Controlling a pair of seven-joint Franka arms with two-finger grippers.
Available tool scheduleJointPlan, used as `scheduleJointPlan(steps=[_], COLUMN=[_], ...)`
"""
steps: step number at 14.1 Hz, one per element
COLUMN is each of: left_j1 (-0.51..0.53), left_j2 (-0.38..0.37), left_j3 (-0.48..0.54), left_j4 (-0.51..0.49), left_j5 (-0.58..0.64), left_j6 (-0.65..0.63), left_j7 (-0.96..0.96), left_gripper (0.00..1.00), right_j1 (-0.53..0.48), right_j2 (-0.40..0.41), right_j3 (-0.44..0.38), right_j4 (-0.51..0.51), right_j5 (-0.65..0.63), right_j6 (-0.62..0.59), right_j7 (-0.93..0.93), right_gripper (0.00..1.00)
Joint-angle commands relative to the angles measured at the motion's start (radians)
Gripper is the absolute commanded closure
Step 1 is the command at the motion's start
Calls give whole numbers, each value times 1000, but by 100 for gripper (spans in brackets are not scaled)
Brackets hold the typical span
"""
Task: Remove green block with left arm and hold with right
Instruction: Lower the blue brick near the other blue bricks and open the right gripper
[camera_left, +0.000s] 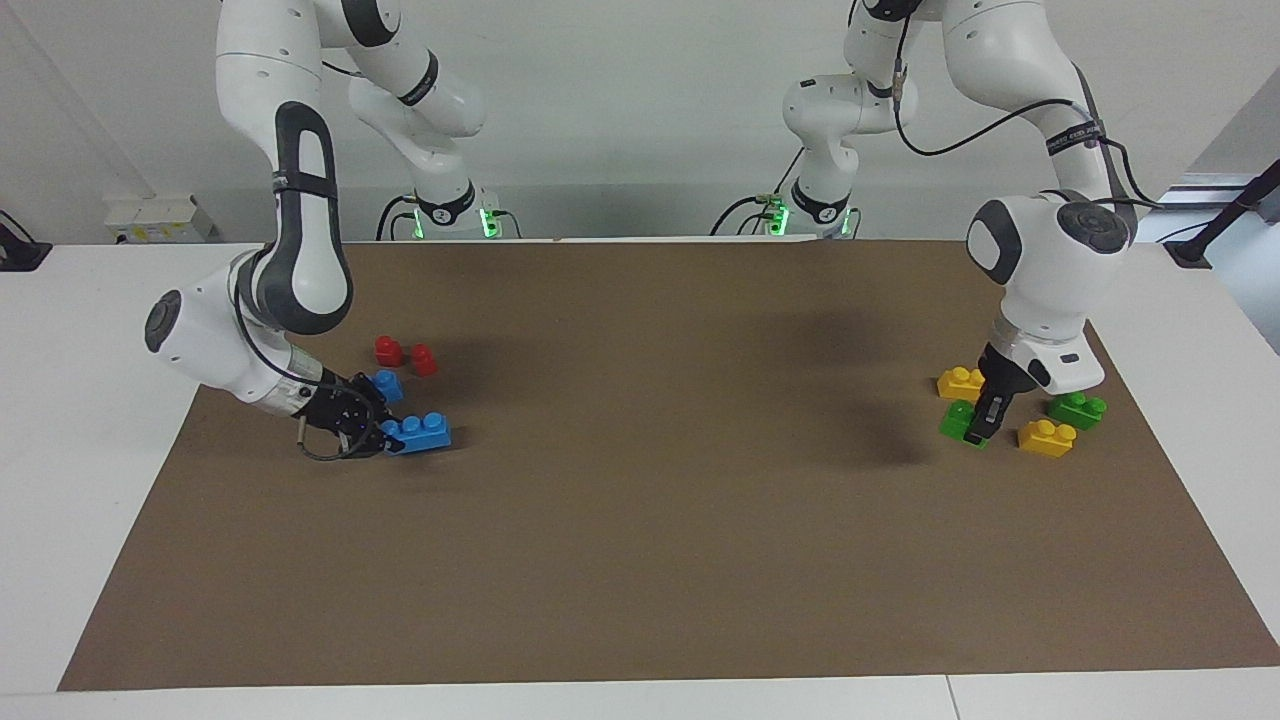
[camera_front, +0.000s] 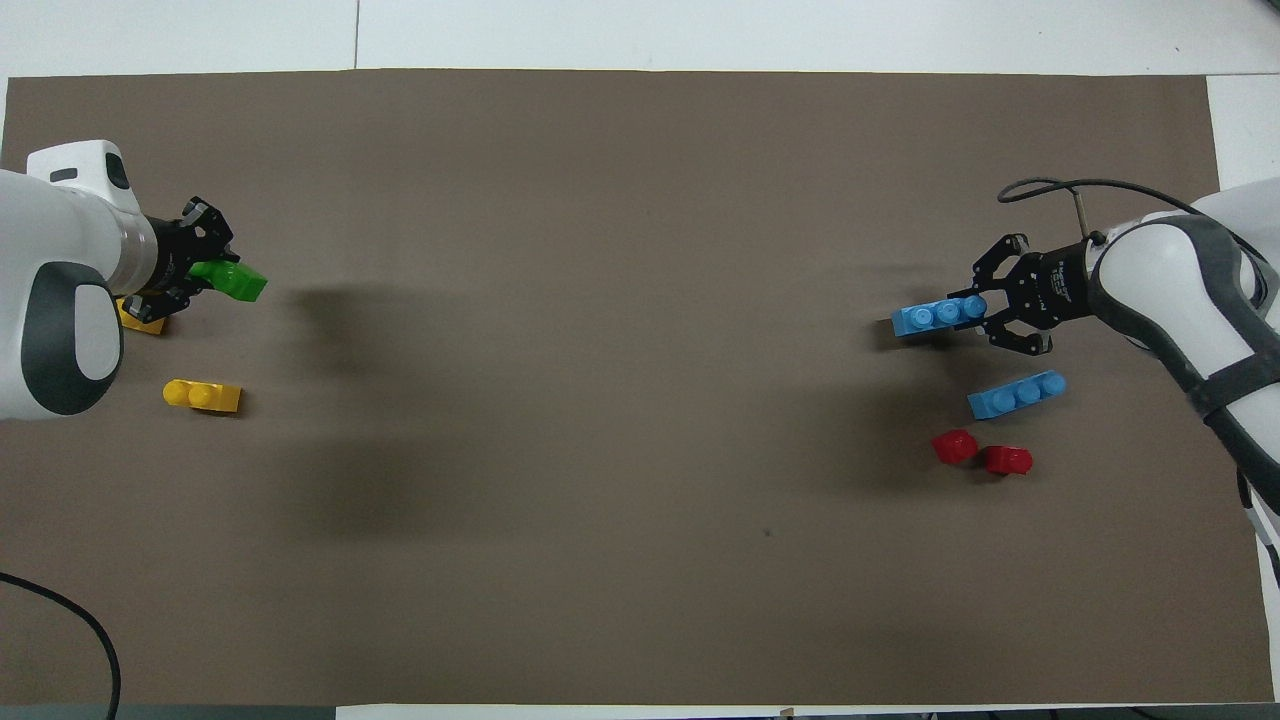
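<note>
The left gripper (camera_left: 982, 428) hangs at the left arm's end of the table (camera_left: 640, 560), jaws clamped on the green block (camera_left: 957, 420); this block hangs above the brown mat (camera_left: 700, 520); close around it stand a yellow brick (camera_left: 960, 382) nearer the robots, a second yellow brick (camera_left: 1046, 437) beside it, and a second green brick (camera_left: 1077, 409), partly hidden by the wrist; the right gripper (camera_left: 388, 438) lies low at the right arm's end, jaws clamped on a blue three-stud brick (camera_left: 420, 432); a second blue brick (camera_left: 385, 383) and two red pieces (camera_left: 405, 354) lie just nearer the robots; counts: two green, two yellow, two blue, two red.
</note>
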Motion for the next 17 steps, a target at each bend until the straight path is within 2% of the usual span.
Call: scheduleJointPlan(steps=[1, 3, 4, 5, 6, 7, 8, 10, 13, 15, 16, 17], left_j1=[22, 31, 37, 38, 45, 49, 51, 49, 66, 66, 65, 63], left_j2=[44, 97, 111, 125, 139, 144, 157, 191, 194, 194, 194, 194], left_j3=[-9, -8, -8, -8, -8, -8, -8, -8, -8, -8, -8, -8], left_j4=[10, 45, 51, 57, 62, 62, 65, 90, 88, 88, 88, 88], left_j5=[-15, -15, -15, -16, -16, -16, -16, -15, -13, -7, 1, 11], left_j6=[45, 42, 42, 39, 31, 31, 33, 30, 30, 31, 31, 28], left_j7=[28, 21, 20, 15, 8, -3, -21, -80, -83, -77, -72, -63], left_gripper=[100, 100, 100, 100, 100, 100, 100, 100, 100, 100, 12, 0], right_j1=[-7, -7, -14, -8, -7, -7, -7, -10, 3, 35, 58, 66], right_j2=[0, 0, 1, 0, -3, -10, -13, -19, -91, -120, -128, -143], right_j3=[17, 17, 17, 17, 17, 17, 17, 15, 15, 21, 21, 23], right_j4=[-37, -31, -31, -25, -20, -13, 10, 61, 119, 180, 214, 236], right_j5=[-1, -1, -1, -1, -1, -1, -1, -4, -33, -125, -168, -197], right_j6=[48, 41, 41, 33, 28, 16, -8, -69, -154, -223, -266, -307], right_j7=[-24, -23, -23, -18, -12, -12, -12, -11, -15, -21, -27, -68], right_gripper=[100, 100, 86, 35, 18, 10, 5, 1, 0, 0, 0, 0])
